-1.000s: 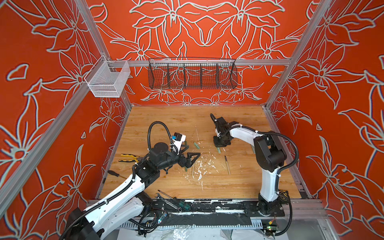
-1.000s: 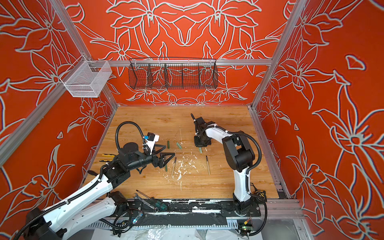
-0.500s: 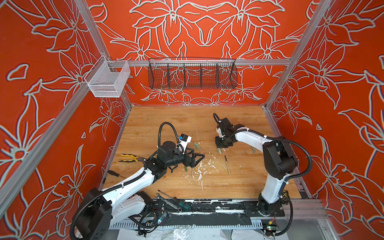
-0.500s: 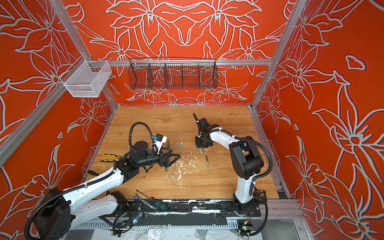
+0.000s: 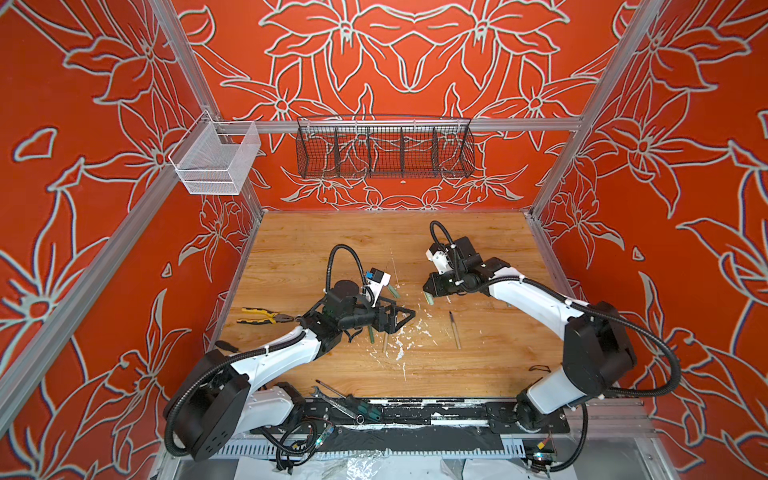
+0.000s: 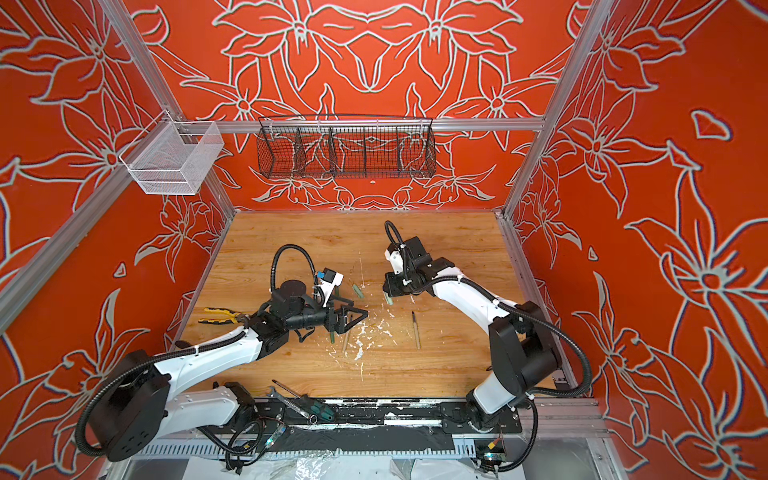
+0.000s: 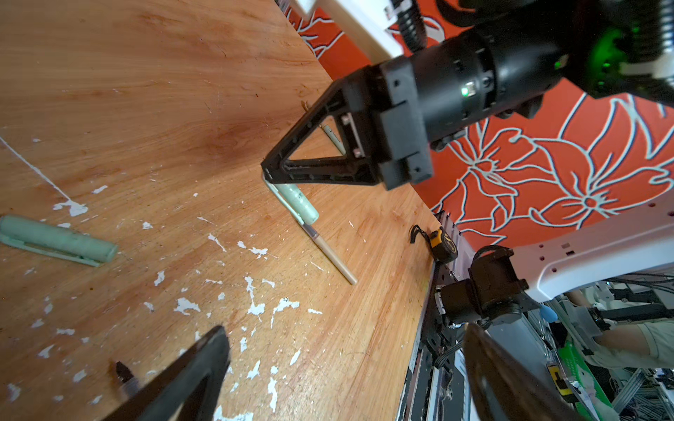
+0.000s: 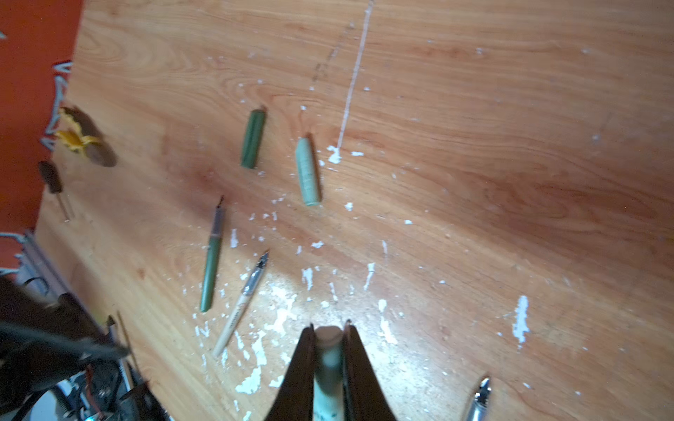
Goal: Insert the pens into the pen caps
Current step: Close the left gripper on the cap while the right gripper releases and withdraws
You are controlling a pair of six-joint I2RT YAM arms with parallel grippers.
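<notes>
My right gripper (image 5: 430,291) (image 8: 329,328) is shut on a pale green pen cap (image 8: 328,359) (image 7: 297,204), held a little above the wooden table (image 5: 490,249) near its middle. A beige pen (image 5: 454,330) (image 7: 332,253) lies on the table close by, apart from the cap. My left gripper (image 5: 405,316) (image 7: 346,364) stands open with nothing between its fingers, left of the right gripper. Under it lie a green pen (image 5: 371,334) (image 8: 211,262) and a second beige pen (image 5: 385,343) (image 8: 242,302). A dark green cap (image 8: 252,140) and another pale green cap (image 8: 308,173) (image 7: 54,240) lie loose.
Yellow-handled pliers (image 5: 259,318) and a screwdriver (image 8: 54,182) lie at the table's left edge. More tools (image 5: 345,401) rest on the front rail. A tape measure (image 7: 443,246) sits by the right front corner. White paint flecks (image 5: 399,345) cover the middle. Wire baskets (image 5: 384,147) hang on the back wall.
My left gripper has slid a little right toward the table's middle, staying open, and its arm has lowered. My right gripper has shifted slightly forward and left with the cap still in it.
</notes>
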